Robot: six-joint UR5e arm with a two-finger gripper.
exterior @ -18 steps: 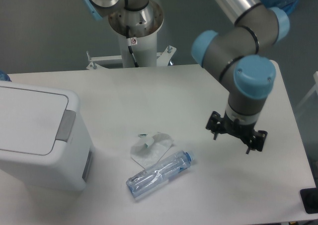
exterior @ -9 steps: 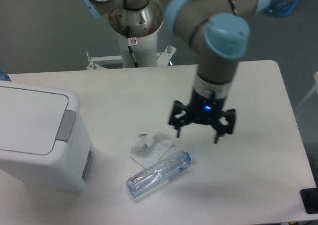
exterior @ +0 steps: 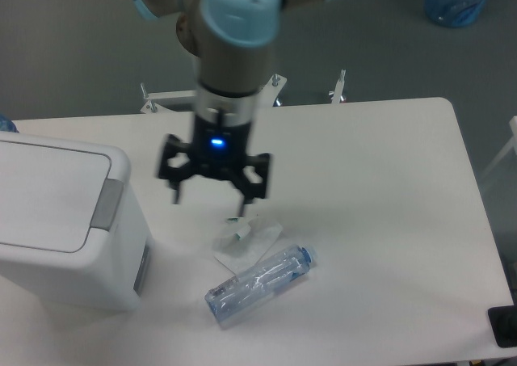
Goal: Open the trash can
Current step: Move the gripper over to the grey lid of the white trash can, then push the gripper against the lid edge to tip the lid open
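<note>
The gripper [exterior: 212, 195] hangs over mid-bench, jaws spread wide and holding nothing. The trash can [exterior: 60, 220] sits at the bench's left edge, lid shut, contents hidden. Best approach: come down squarely on the grey push tab [exterior: 107, 204], pressing straight down. The clear bottle [exterior: 258, 284] looks empty.

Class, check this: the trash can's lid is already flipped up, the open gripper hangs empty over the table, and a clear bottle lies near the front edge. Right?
Not quite. In the camera view, the trash can has its lid lying flat and shut, with the grey push tab untouched. The rest holds: the gripper hangs open and empty over the table, and the clear bottle lies near the front edge.
</note>
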